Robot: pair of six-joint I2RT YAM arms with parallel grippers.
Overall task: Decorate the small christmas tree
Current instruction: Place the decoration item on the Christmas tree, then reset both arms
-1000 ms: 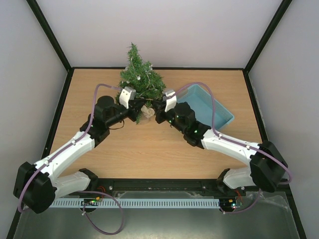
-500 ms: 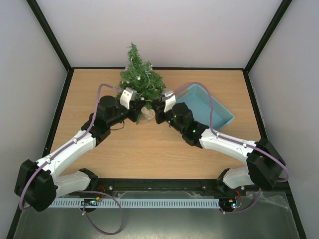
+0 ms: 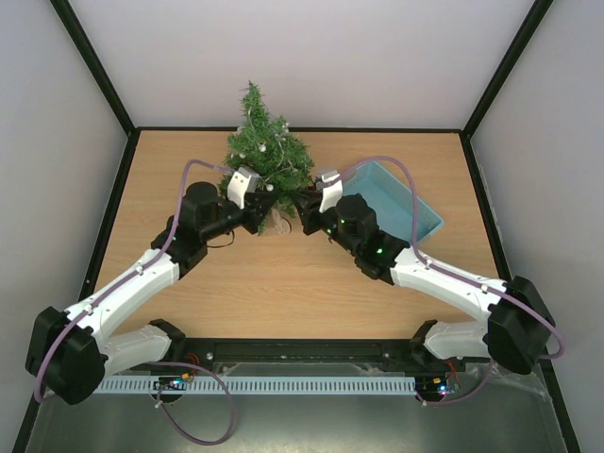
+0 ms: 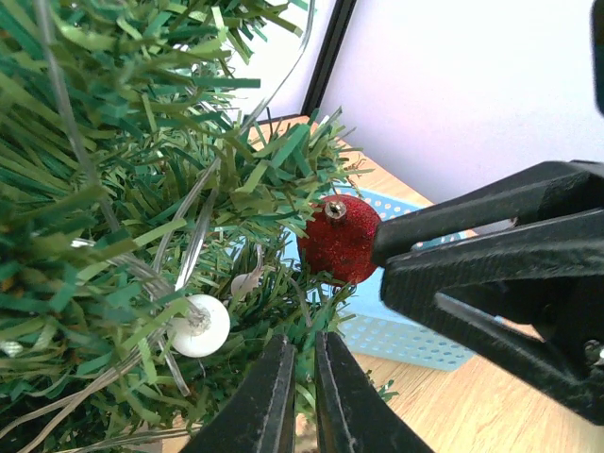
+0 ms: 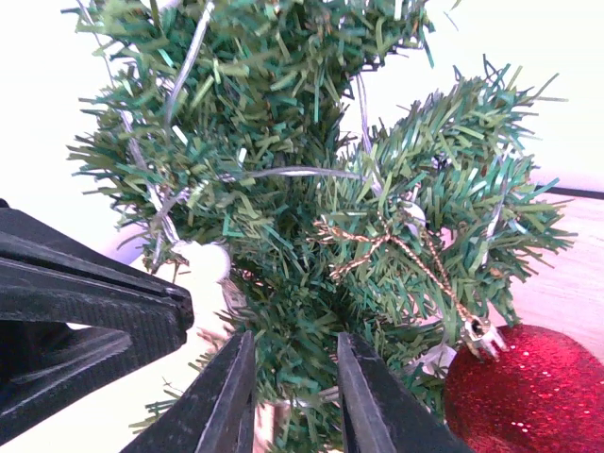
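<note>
the small christmas tree [image 3: 264,151] stands back-centre on the table [image 3: 283,283], a red bauble [image 4: 340,239] hanging low by its gold loop [image 5: 396,243]. right gripper [image 5: 294,349] apart beside it, left gripper [image 4: 302,344] nearly together, empty. you're hanging ornaments; next, back out gently, no snagging.
</note>
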